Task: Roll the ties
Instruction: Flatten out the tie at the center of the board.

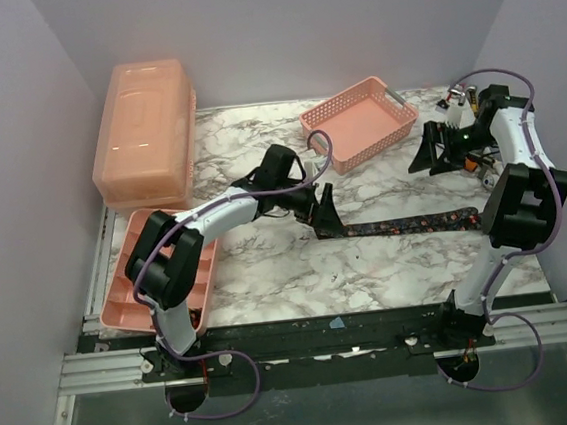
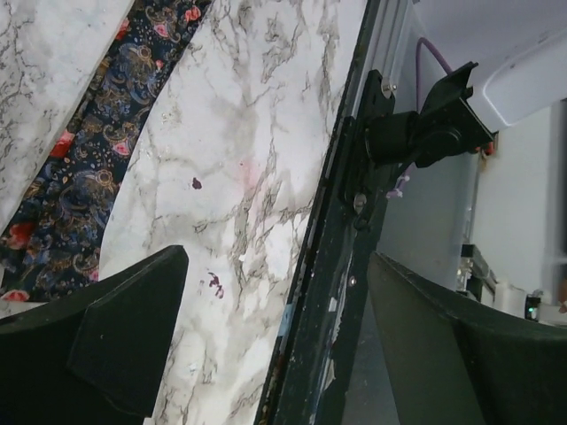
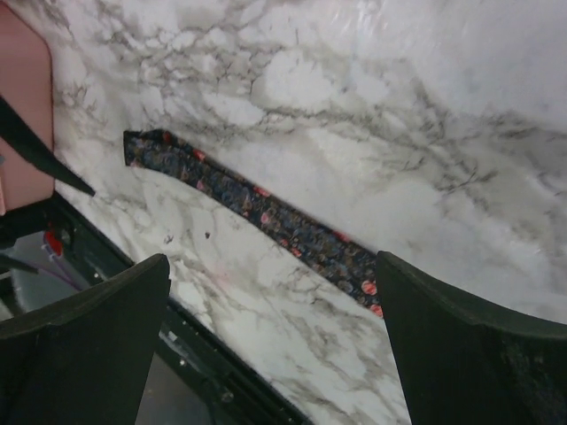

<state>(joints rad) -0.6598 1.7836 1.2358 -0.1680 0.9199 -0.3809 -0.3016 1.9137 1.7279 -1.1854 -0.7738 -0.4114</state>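
Left end effector point(image 1: 325, 206) and right end effector point(image 1: 436, 150) are both seen spread and empty, with one necktie point(image 1: 415, 226) laid flat between them.

The marbled desk point(image 1: 269, 274) is left bare across its middle, so room for rolling is judged ample there. A lidded pink box point(image 1: 146, 135) and a pink tray point(image 1: 131, 297) are ranged along the left side, and a pink mesh basket point(image 1: 360, 123) is set at the back. The necktie is stretched straight across the desk's right half, well back from the front edge, its left tip just beside the left end effector. For a tight coil, that tip should probably be pinched squarely and turned over itself, the strip being kept straight. Drift toward the front rail point(image 2: 328, 257) is best avoided.
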